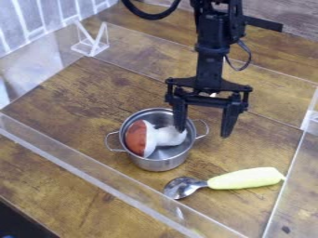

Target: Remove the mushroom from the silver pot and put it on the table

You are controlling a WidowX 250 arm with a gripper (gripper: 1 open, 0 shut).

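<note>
1. Silver and shiny, the pot point(156, 162) sits on the table point(62, 121). We see that it is round and has no lid. It has two little loop handles, one on each side.
2. Inside the pot we see the mushroom point(147, 138). It is lying on its side, not standing up. Its red-orange cap is on the left of the view, and its white stem points to the right, toward the gripper.
3. We see nothing else in the pot, but we cannot see all of its bottom, because the mushroom covers part of it.
4. Black all over, the gripper point(204, 128) points down beside the pot. Its jaws are wide apart. One finger is close to the pot's rim and the end of the stem. We cannot tell if it touches them. The other finger is farther out, over the wood.
5. The spoon point(187, 188) lies on the table near the pot, outside it. Its handle point(247, 178) is pale yellow-green.
6. The table is made of brown wood, and we can see lines in it. It has clear walls at its edges.
</note>
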